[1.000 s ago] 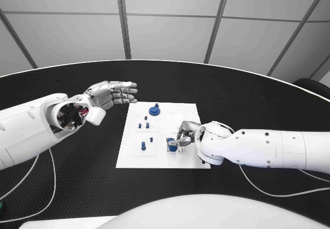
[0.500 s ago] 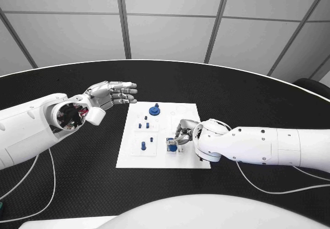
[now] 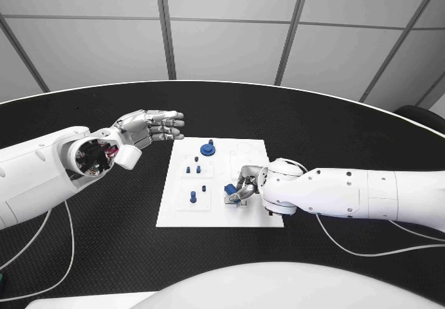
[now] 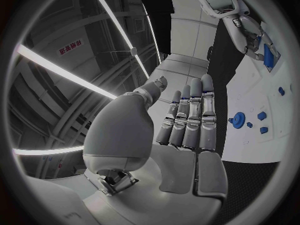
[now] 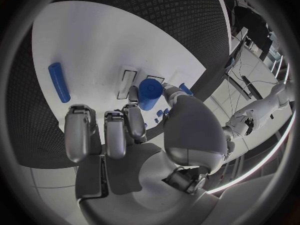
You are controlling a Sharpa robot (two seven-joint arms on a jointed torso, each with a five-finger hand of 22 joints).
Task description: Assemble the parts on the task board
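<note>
Blue cylinder part [image 5: 149, 93]: short, round peg, pinched between thumb and a finger of the right hand [image 3: 245, 185], just above the near-right area of the task board [image 3: 218, 215]. Long axis: roughly upright and somewhat tilted; in the right wrist view one flat round end faces the camera and the other end points down at the board. Whether its lower end touches the board cannot be told. Step in hand, as judged: lifting this peg out of its holder; two narrow rectangular recesses [image 5: 127, 83] lie just beside it on the board. Next move, as judged: lift the peg clear of its holder, turning it level, still held; which hole it is meant for cannot be told. Long blue bar [image 5: 59, 82]: lies flat on the board, well apart from the held peg, untouched. Blue gear-like piece [image 3: 209, 149]: stands at the far end of the board; small blue pegs [image 3: 193, 196] sit on the left half. Left hand [image 3: 151, 125]: raised off the table to the left of the board's far end, fingers straight and side by side, holding nothing.
</note>
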